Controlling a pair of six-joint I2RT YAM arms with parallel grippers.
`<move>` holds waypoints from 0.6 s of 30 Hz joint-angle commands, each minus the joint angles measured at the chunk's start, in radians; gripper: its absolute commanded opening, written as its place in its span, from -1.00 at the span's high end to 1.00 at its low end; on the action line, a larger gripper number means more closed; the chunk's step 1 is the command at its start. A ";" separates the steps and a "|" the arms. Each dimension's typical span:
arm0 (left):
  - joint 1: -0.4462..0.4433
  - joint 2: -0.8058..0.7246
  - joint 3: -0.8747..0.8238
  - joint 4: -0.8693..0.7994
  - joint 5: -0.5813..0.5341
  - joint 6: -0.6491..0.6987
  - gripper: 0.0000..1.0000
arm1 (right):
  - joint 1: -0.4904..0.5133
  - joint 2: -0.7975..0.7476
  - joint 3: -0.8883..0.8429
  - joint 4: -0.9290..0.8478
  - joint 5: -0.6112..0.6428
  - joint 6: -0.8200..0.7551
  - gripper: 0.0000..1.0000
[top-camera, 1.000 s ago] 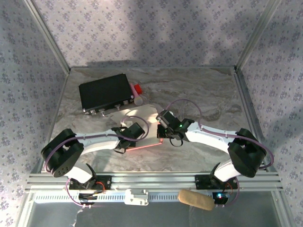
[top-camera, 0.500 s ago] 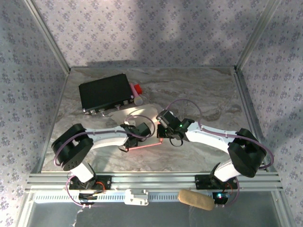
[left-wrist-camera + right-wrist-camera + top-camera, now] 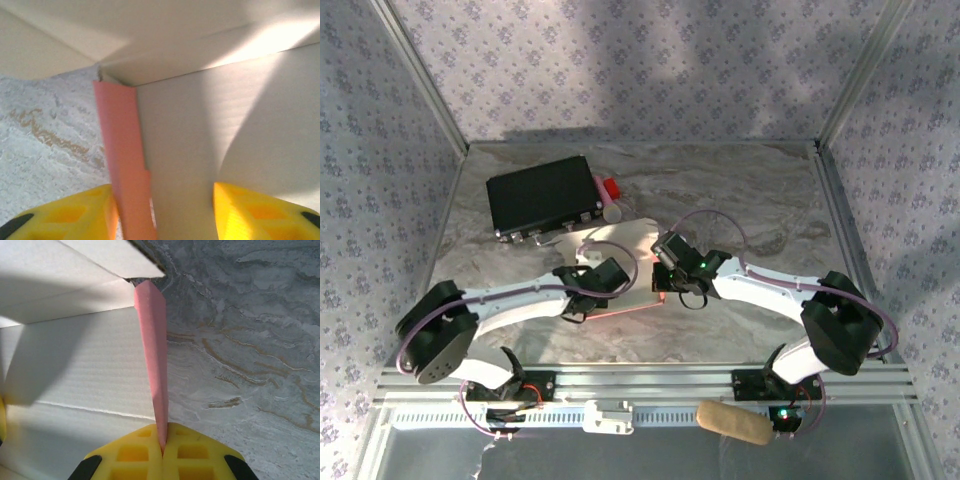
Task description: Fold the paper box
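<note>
Marble table (image 3: 750,190); box (image 3: 625,245) sits mid-table btwn both arms, partly folded. R gripper (image 3: 162,447) is pinched tight on pink side flap (image 3: 152,350), prob. to keep that wall upright. L gripper (image 3: 165,205) is spread, straddling opp. flap (image 3: 122,150) w/o squeezing, likely lining up a grip.

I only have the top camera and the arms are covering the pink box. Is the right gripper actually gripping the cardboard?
Observer: Yes. In the right wrist view, the right gripper is shut on a pink flap of the paper box, pinching it edge-on.
Operator: And the left one?
Observer: The left gripper is open. Its yellow fingers stand apart, with a second pink flap between them.
Operator: Which side of the card do the wrist cameras see?
Observer: Mostly the pale whitish inner side. The flaps are the pink part.
</note>
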 commanded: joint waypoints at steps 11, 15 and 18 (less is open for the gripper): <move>0.022 -0.092 0.043 0.016 0.136 0.061 -0.32 | -0.008 -0.006 -0.007 0.020 -0.019 -0.011 1.00; 0.021 -0.090 0.065 0.006 0.173 0.066 -0.36 | -0.012 0.007 -0.011 0.029 -0.024 -0.012 1.00; 0.022 -0.072 0.093 -0.032 0.187 0.066 -0.37 | -0.020 0.024 -0.011 0.043 -0.034 -0.012 1.00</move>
